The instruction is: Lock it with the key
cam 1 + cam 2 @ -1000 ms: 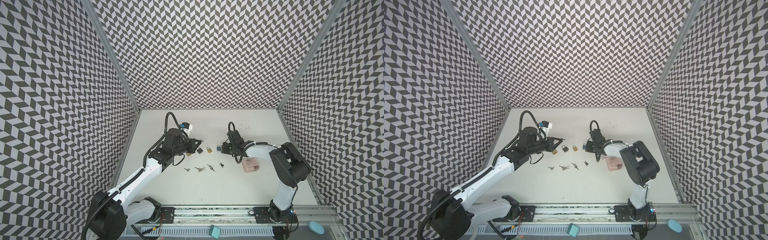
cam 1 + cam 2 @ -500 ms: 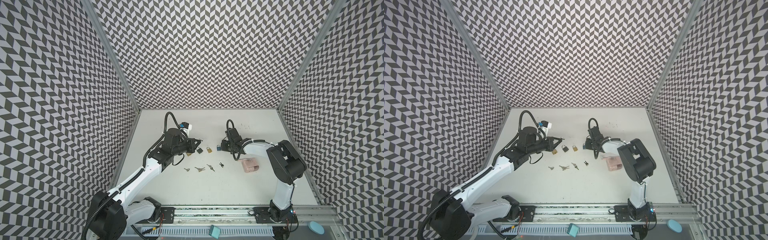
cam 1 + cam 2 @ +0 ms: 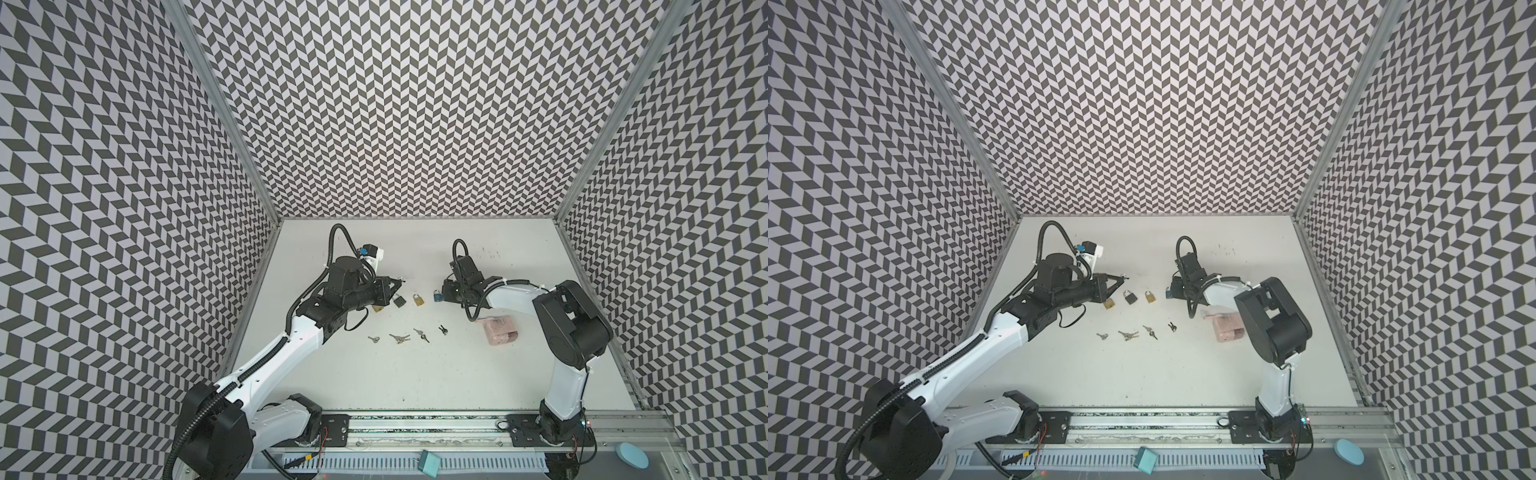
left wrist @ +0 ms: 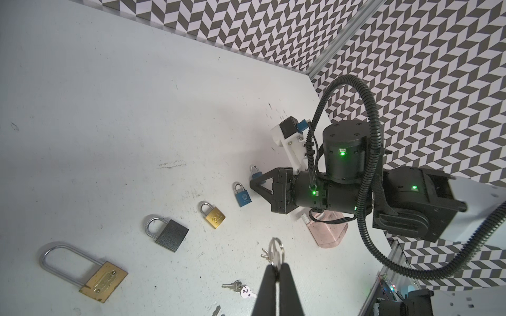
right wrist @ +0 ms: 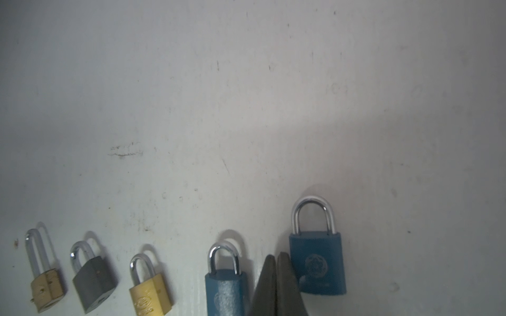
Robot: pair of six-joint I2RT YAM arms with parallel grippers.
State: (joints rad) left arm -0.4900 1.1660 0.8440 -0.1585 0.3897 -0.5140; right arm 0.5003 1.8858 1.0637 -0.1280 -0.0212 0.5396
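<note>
The right arm [image 3: 569, 320] has pulled its elbow in toward the middle of the counter [image 3: 415, 386] over the past second and eased its wrist slightly toward the back wall. The left arm [image 3: 291, 345], the padlocks and the loose keys [image 3: 400, 338] lie where they did.

A small, pale metal key [image 4: 265, 254] hangs from a silver key ring [image 4: 275, 260]. The left jaws are clamped shut on that ring, fingertips [image 4: 269, 276] pressed together, so ring and key stick out just past their tips. In both top views they sit on the back-wall side of the grey padlock [image 3: 399, 300].

Five padlocks lie in a row on the counter: a long-shackled brass padlock [image 4: 104, 281], the grey one, a small brass padlock [image 4: 215, 219], a blue padlock [image 4: 243, 197] and a second blue padlock [image 5: 317, 262]. Both blue shackles are seated in their bodies.

The right jaws are closed on nothing, their tips down between the two blue padlocks and just beside the second one's body. Whether they touch it cannot be told. The key is well apart from them, toward the other end of the row.

The loose keys form a line nearer the arms' bases, and a translucent pink box [image 3: 500, 330] sits beside the right arm.
</note>
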